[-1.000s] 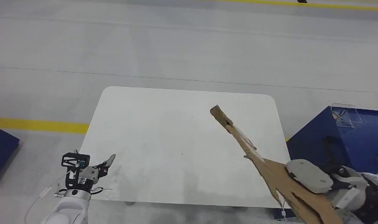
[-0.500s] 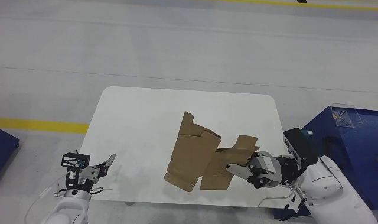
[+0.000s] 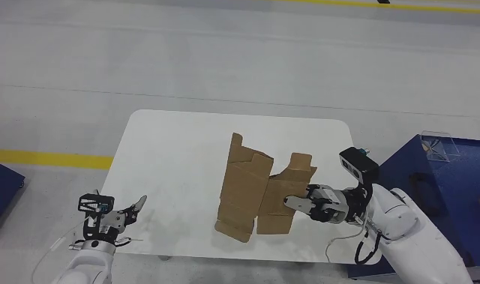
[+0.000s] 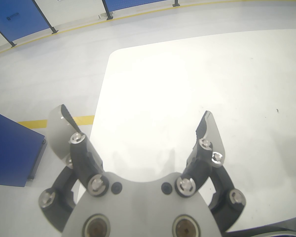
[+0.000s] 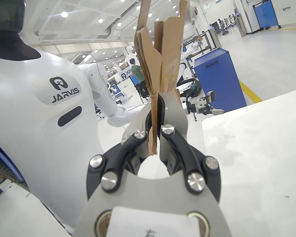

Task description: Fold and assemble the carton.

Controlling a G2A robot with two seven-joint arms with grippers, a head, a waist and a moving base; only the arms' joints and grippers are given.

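Left end effector [image 3: 131, 209] sits at the lower left of the top view, beside the table's [image 3: 172, 156] near corner, fingers spread wide and holding nothing. Right end effector [image 3: 294, 204], at lower right, is pinching the flattened carton [image 3: 251, 190] by its right-hand edge; the cardboard extends over the table's centre-right.

We see a carton [image 3: 259, 190] of matt brown cardboard, frayed at its edges, a smooth white tabletop [image 3: 172, 179], and a left gripper [image 4: 135, 110] of smooth grey metal and black plastic.
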